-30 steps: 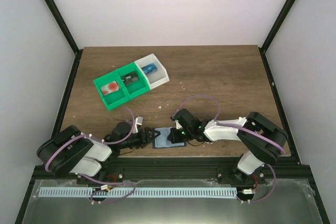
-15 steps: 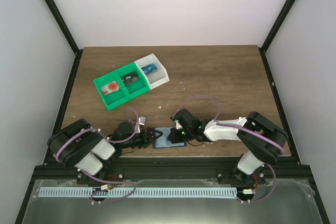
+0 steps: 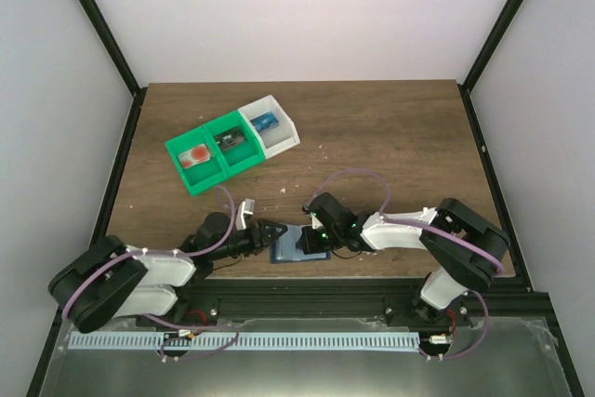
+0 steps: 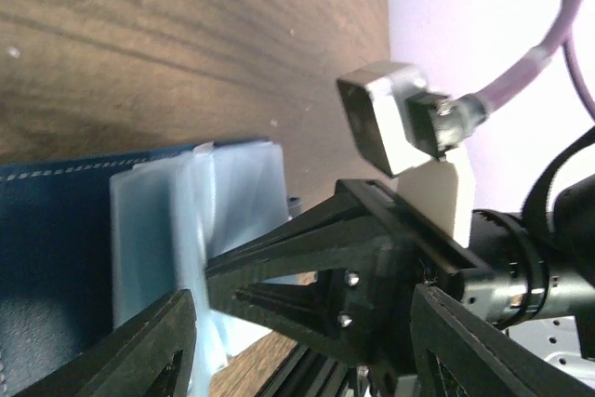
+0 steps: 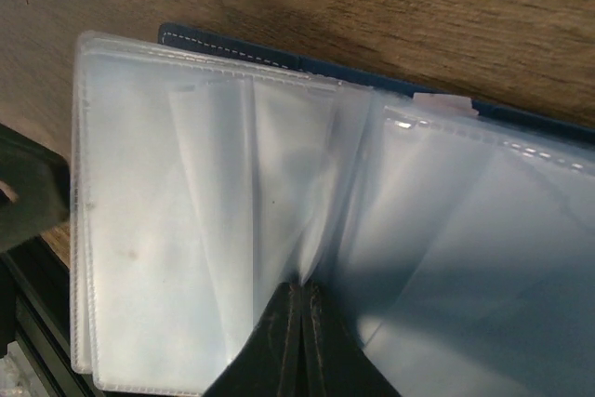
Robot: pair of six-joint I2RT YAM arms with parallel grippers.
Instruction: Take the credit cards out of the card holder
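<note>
The card holder (image 3: pixel 287 248) lies open near the table's front edge, navy outside with clear sleeves (image 5: pixel 195 220) fanned out. No card shows in those sleeves. My right gripper (image 5: pixel 302 293) is shut, its tips pressing into the fold between the sleeves. In the left wrist view it (image 4: pixel 279 267) reaches over the sleeves (image 4: pixel 177 211). My left gripper (image 3: pixel 275 231) is open at the holder's left edge with nothing between its fingers (image 4: pixel 153 346). A red-marked card (image 3: pixel 196 156), a dark card (image 3: pixel 230 141) and a blue card (image 3: pixel 265 122) lie in the trays.
A green tray (image 3: pixel 209 177) joined to a white tray (image 3: pixel 284 134) stands at the back left. The black frame rail (image 3: pixel 307 299) runs just below the holder. Purple cables (image 3: pixel 358 174) loop above both arms.
The left arm's elbow swung out. Its gripper lifted slightly away from the holder's left edge, and more of the holder shows. The right gripper stayed pressed on the sleeves.
</note>
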